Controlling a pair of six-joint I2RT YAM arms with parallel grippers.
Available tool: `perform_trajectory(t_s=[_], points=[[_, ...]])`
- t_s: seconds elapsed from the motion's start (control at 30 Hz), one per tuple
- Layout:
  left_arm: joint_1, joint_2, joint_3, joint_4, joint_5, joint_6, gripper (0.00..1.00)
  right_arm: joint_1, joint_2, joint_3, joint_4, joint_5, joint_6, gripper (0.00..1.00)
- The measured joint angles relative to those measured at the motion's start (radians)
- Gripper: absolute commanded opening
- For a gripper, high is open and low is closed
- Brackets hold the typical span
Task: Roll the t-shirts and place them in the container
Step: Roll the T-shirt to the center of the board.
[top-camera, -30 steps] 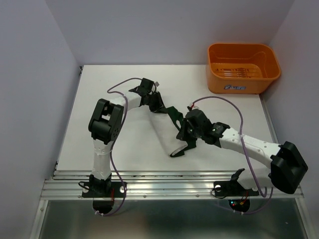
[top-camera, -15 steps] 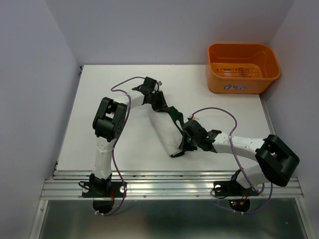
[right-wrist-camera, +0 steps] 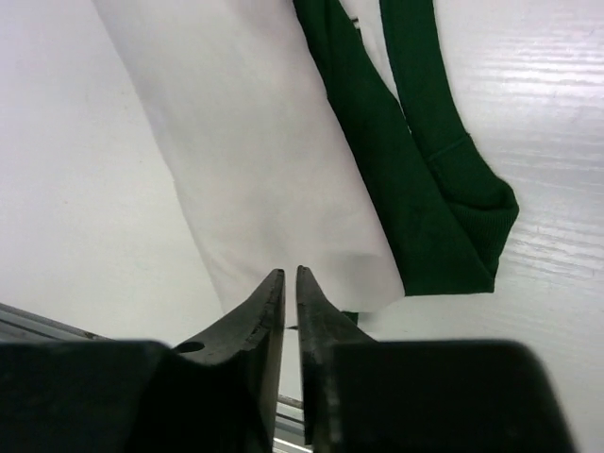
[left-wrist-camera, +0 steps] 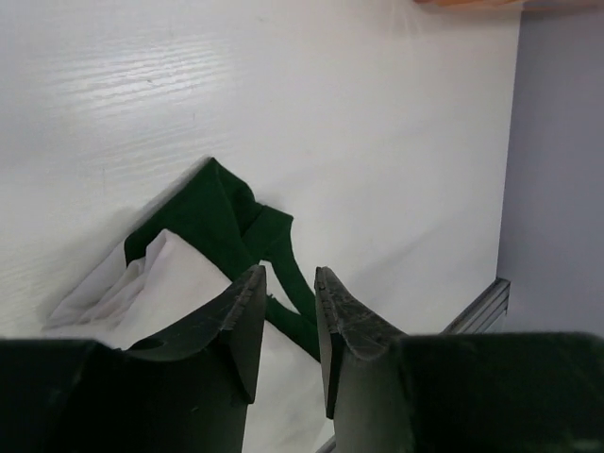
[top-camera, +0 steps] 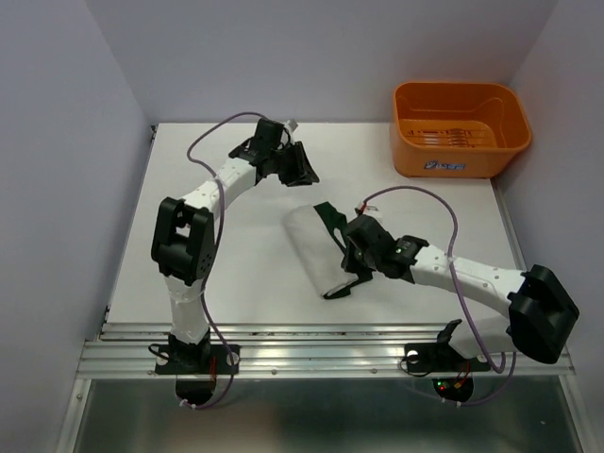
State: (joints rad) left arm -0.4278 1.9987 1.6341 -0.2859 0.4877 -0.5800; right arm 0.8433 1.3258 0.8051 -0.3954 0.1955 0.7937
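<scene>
The t-shirt (top-camera: 316, 250) lies on the table as a long narrow white strip, with dark green sleeve cloth at its far end (top-camera: 327, 214) and near end (top-camera: 338, 290). My left gripper (top-camera: 307, 175) hangs over bare table beyond the shirt's far end, slightly open and empty. In the left wrist view (left-wrist-camera: 290, 274) the shirt's green and white end (left-wrist-camera: 217, 212) lies below it. My right gripper (top-camera: 351, 271) is over the strip's near end, shut with nothing seen between the jaws. In the right wrist view (right-wrist-camera: 291, 272) its tips are at the white cloth's edge (right-wrist-camera: 255, 151).
An orange basket (top-camera: 460, 88) stands at the table's far right corner. The metal rail (top-camera: 311, 354) runs along the near edge. Grey walls close in the left, back and right sides.
My left gripper has left the shirt's far end and moved up and a little back, now apart from the cloth. My right gripper stays by the near end.
</scene>
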Motion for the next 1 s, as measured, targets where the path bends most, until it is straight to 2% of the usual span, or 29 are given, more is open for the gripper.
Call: perform_trajectory(t_s=[0.07,0.17,0.2,0.33,0.47,0.67,0.8,1.0], points=[[0.018,-0.073,-0.035,0.01,-0.011,0.002,0.45,0.022,0.006,0.048,-0.031,0.046,-0.019,0.29],[0.065,-0.187,-0.138,0.023,-0.023,-0.001,0.51,0.09,0.045,0.143,-0.094,0.139,-0.05,0.49],[0.082,-0.212,-0.166,0.021,-0.026,-0.002,0.53,0.131,0.079,0.186,-0.116,0.175,-0.063,0.6],[0.172,-0.296,-0.305,0.021,-0.04,-0.006,0.59,0.254,0.212,0.327,-0.212,0.306,-0.101,0.72],[0.261,-0.326,-0.412,0.011,-0.051,-0.007,0.61,0.351,0.358,0.426,-0.309,0.433,-0.126,0.73],[0.299,-0.354,-0.475,0.005,-0.051,0.001,0.61,0.415,0.507,0.488,-0.404,0.525,-0.132,0.73],[0.297,-0.374,-0.518,0.018,-0.039,0.003,0.61,0.414,0.472,0.468,-0.388,0.508,-0.132,0.73],[0.287,-0.394,-0.602,0.044,-0.019,0.003,0.58,0.339,0.268,0.349,-0.28,0.373,-0.112,0.73]])
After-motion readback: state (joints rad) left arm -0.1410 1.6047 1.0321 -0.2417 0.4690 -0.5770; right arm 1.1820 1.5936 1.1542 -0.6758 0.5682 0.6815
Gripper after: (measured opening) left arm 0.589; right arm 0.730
